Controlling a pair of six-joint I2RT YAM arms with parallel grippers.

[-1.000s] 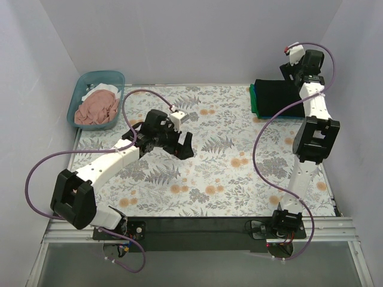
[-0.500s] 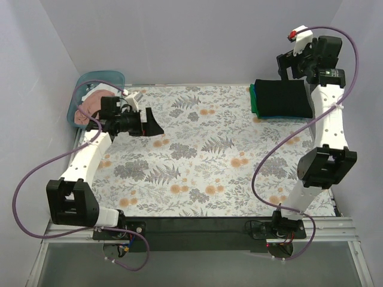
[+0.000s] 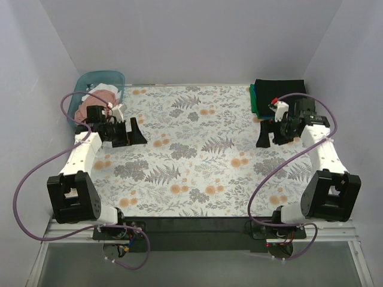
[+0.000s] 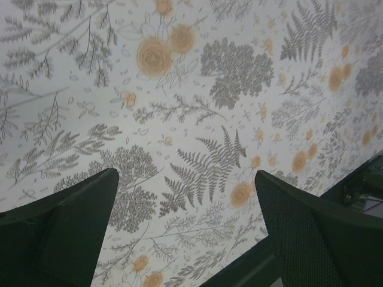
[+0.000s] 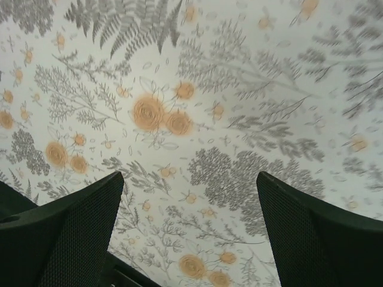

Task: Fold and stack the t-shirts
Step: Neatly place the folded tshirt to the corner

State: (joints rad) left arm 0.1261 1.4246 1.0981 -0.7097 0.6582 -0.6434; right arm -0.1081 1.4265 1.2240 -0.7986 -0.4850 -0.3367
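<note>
above the floral cloth (image 3: 197, 167), both arms' jaws gape wide (empty); black t-shirt (image 3: 281, 88) folded far-right.

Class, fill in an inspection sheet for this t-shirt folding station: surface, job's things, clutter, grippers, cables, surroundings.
Surface: floral table cloth, lying flat.
Job's things: black t-shirt tops a folded stack at far right, with a green t-shirt edge beneath; pink t-shirt and white t-shirt crumpled in the teal tub at far left.
Clutter: nothing seen.
Grippers: left gripper and right gripper, jaws open, empty, above bare cloth.
Cables: purple cables loop from both arms.
Surroundings: white walls on three sides.
</note>
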